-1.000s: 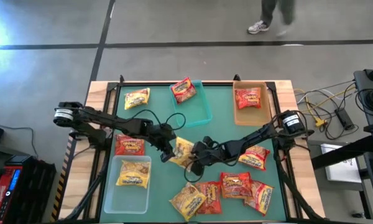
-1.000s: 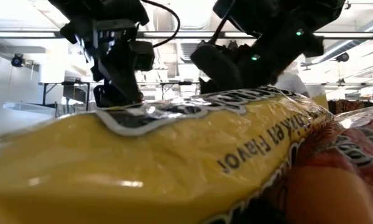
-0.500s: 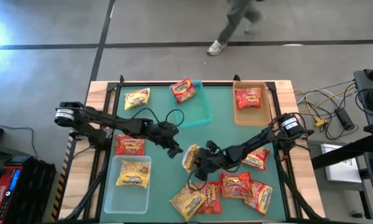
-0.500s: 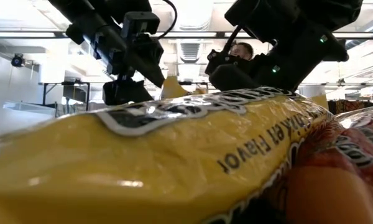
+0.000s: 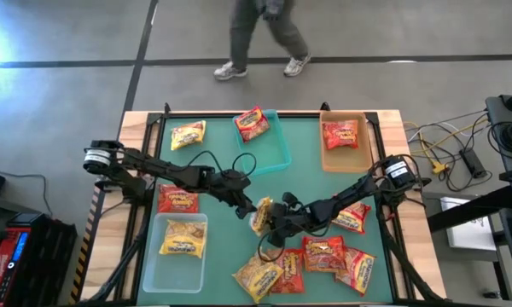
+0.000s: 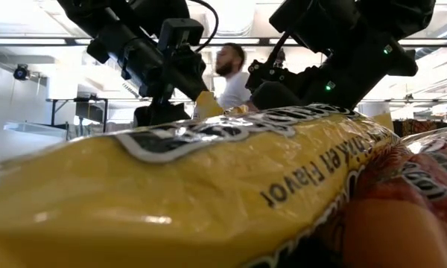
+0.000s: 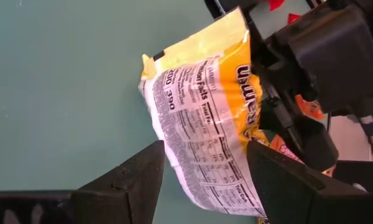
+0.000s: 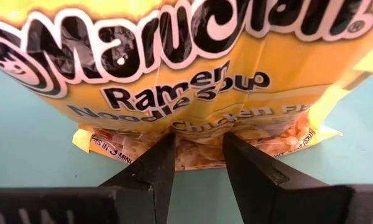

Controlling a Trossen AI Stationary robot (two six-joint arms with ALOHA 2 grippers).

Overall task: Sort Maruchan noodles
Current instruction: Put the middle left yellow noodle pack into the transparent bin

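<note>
A yellow noodle packet (image 5: 261,215) stands on edge at mid-table, its label side facing my right wrist camera (image 8: 174,56) and its back print facing my left one (image 7: 199,130). My right gripper (image 5: 275,223) (image 8: 199,142) is shut on it from the right. My left gripper (image 5: 248,207) (image 7: 206,148) is open just left of it, one finger on each side of the packet's end. The low view shows both arms above a big yellow packet (image 6: 208,201), with the held packet's corner (image 6: 208,104) between them. My right gripper pinches the yellow packet between its two fingers (image 8: 158,165) at the sealed edge under the flavour print (image 8: 199,127), coming from the table's right. The packet stands upright on edge above the mat. My left gripper: I cannot tell whether its open fingers (image 7: 150,168) touch the packet.
A teal bin (image 5: 277,158) holds a red packet (image 5: 252,124), a tan bin (image 5: 328,158) a red one, a clear bin (image 5: 158,264) a yellow one. Loose packets lie at far left (image 5: 188,135), left (image 5: 177,199) and, several, along the near edge (image 5: 311,260). A person walks beyond the far edge.
The yellow packet lay flat between both grippers; my right gripper has tipped it up onto its edge and drawn it slightly right. My left gripper followed a little toward the right. The person has crossed from right to left behind the table.
</note>
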